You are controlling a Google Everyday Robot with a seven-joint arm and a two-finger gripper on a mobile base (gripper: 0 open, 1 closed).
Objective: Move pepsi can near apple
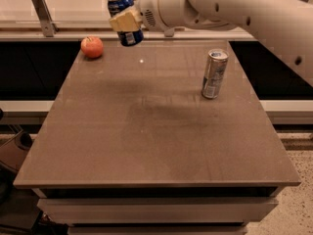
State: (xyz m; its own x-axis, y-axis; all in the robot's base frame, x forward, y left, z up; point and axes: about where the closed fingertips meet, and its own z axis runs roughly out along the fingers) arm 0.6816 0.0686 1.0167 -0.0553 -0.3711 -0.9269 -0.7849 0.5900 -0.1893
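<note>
At far left, the apple (92,47) rests on the back left corner of the worktop (156,131), close to the rear edge, with a metal bracket (42,12) standing on the pale counter behind it. Just to the right of the apple, and apart from it, the pepsi can (120,4) hangs in the air over the rear edge of the worktop, tilted so that its silver top leans toward the left. The gripper (126,21) holds it there: the jaws pinch the pepsi can across its middle, one tan finger pad (123,20) lying flat against the blue wall facing the camera. The white arm (220,4) runs from the gripper to the upper right corner. Farther right, a slim silver can (214,74) stands upright on the worktop near the right edge, well apart from the pepsi can and the apple.
</note>
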